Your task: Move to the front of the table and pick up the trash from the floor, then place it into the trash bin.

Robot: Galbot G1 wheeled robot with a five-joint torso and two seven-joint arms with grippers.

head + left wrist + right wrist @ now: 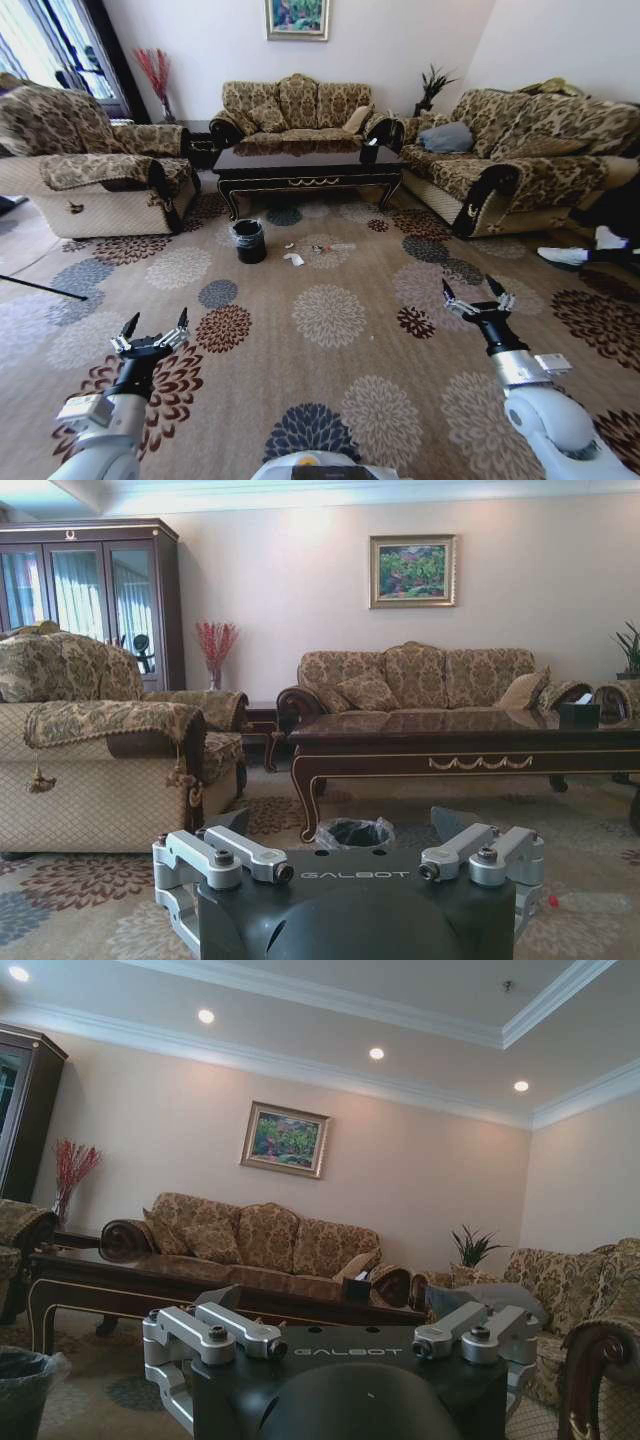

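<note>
Lying crosswise (cap end unclear), the trash (318, 249) flanks the trash bin (249, 241).

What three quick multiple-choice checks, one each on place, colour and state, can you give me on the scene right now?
1. Where does the trash bin stand?
A. on the carpet in front of the coffee table
B. on the coffee table
C. behind the middle sofa

2. What colour is the bin?
A. white
B. black
C. red

3. How are the left hand and right hand?
A. both shut on trash
B. left shut on a bottle
C. both open and holding nothing

Key: 1 A, the bin sits on the floor by the table's front left leg. 2 B, its wall is black with a clear liner. 3 C, both hands show spread fingers over bare carpet.
</note>
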